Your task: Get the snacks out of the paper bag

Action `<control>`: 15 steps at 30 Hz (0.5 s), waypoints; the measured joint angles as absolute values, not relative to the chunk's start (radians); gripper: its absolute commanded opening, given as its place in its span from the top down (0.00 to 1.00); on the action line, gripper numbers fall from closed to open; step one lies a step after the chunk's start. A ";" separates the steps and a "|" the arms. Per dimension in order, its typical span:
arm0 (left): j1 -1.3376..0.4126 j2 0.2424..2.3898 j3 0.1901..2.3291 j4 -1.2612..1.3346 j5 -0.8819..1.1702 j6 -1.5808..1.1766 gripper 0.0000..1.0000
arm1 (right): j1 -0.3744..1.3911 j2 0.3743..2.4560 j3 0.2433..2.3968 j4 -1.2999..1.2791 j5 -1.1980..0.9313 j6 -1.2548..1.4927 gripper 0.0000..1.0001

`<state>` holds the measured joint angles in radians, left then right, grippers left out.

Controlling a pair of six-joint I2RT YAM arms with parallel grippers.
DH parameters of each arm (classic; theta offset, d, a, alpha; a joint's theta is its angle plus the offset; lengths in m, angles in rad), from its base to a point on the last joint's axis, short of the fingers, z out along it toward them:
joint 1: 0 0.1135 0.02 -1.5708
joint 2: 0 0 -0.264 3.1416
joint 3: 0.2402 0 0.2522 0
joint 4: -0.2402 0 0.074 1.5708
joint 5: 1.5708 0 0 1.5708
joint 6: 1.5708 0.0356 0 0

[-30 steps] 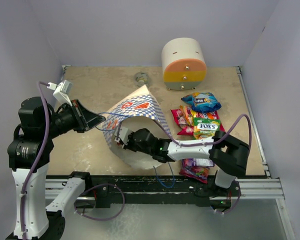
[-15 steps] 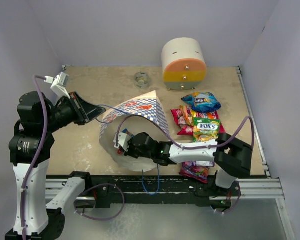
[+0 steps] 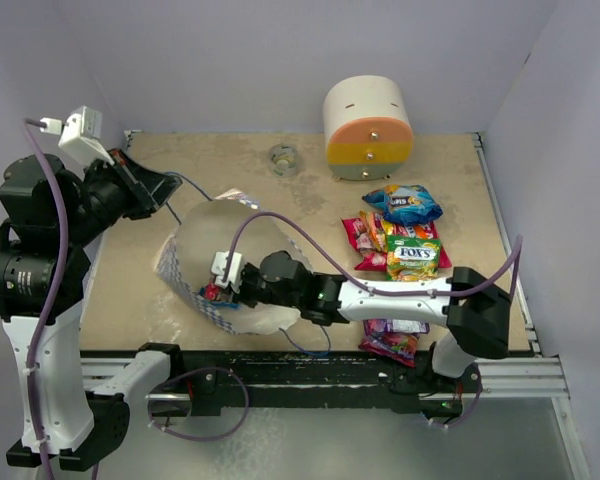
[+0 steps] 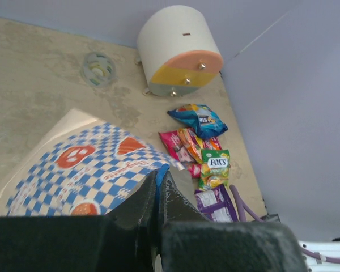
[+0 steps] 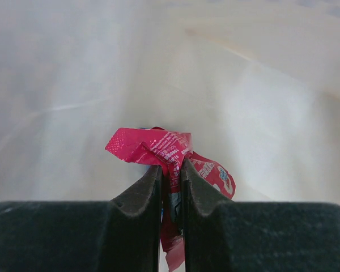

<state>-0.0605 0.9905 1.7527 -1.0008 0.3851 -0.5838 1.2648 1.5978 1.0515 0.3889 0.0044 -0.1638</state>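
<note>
The paper bag (image 3: 202, 240) lies on its side, its cream mouth facing up and right. My left gripper (image 3: 170, 186) is shut on the bag's thin blue cord handle (image 4: 160, 180) and holds it up at the far left. In the left wrist view the bag's checkered outside (image 4: 85, 170) lies below my fingertips. My right gripper (image 3: 220, 283) reaches inside the bag and is shut on a red snack packet (image 5: 167, 148), with cream paper all round it. Several snacks lie on the table to the right: a blue packet (image 3: 405, 203), a green one (image 3: 412, 255) and a purple one (image 3: 392, 335).
A rounded cream, orange and yellow drawer box (image 3: 368, 128) stands at the back right. A small tape roll (image 3: 282, 157) lies near the back wall. The right arm (image 3: 400, 298) stretches across the front of the table. Walls close in the left, back and right sides.
My left gripper has pulled the cord handle up and to the left, opening and turning the bag's mouth. My right gripper has moved left and up, lifting the packet.
</note>
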 measured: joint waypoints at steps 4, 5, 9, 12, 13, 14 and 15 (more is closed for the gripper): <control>-0.060 1.033 1.845 -1.033 0.327 -0.536 1.00 | 1.264 1.665 1.138 0.416 -0.023 -0.150 0.94; -0.060 1.038 1.855 -1.036 0.320 -0.528 1.00 | 1.264 1.677 1.149 0.416 -0.029 -0.148 0.95; -0.060 1.026 1.817 -1.032 0.327 -0.512 1.00 | 1.264 1.716 1.189 0.408 -0.046 -0.139 0.98; -0.060 0.970 1.686 -1.007 0.377 -0.529 1.00 | 1.264 1.720 1.200 0.395 -0.045 -0.129 0.99; -0.060 0.950 1.639 -1.000 0.397 -0.537 1.00 | 1.264 1.718 1.201 0.395 -0.043 -0.124 0.99; -0.060 0.929 1.590 -0.994 0.417 -0.544 1.00 | 1.264 1.716 1.201 0.392 -0.039 -0.122 0.99; -0.060 0.915 1.558 -0.992 0.431 -0.553 1.00 | 1.263 1.713 1.200 0.387 -0.034 -0.120 1.00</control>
<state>-0.0605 0.9146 1.5578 -0.9916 0.4313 -0.5533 1.2633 1.7130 1.2003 0.3874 -0.0338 -0.1196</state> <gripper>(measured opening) 0.012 0.168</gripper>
